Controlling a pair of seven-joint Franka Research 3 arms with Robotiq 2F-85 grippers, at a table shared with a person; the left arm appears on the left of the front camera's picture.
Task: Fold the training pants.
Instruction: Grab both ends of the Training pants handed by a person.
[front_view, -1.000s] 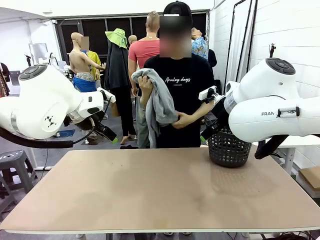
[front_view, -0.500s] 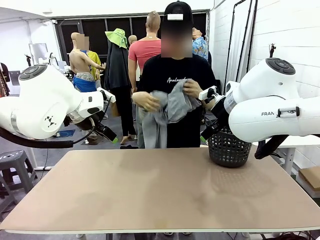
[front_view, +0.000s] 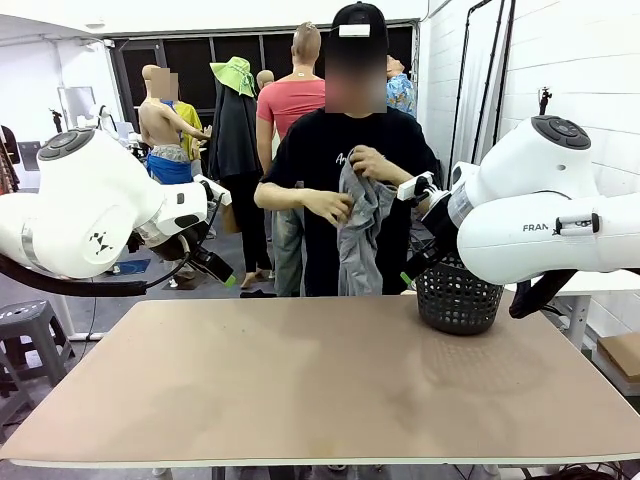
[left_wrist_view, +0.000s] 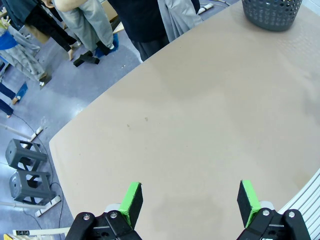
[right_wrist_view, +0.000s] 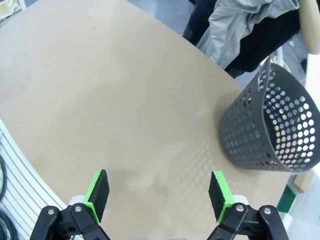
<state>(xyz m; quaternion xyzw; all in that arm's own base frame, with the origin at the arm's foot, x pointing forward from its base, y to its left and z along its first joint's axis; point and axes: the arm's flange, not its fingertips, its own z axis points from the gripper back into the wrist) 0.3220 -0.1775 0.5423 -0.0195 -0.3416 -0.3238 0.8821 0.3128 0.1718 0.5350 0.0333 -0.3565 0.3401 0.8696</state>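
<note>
Training pants (front_view: 357, 235) bunched in person's hands (front_view: 328, 206), above table (front_view: 320, 400).

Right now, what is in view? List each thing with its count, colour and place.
pants: one, light grey, held up off the table at the far side
basket: one, black mesh, far right of the table
table: one, tan, between robot and person
stools: two, grey, on the floor beside the table
person's hands: two, both gripping the pants
left tool: one, black with green pads, open above the table
right tool: one, same colours, open above the table
</note>
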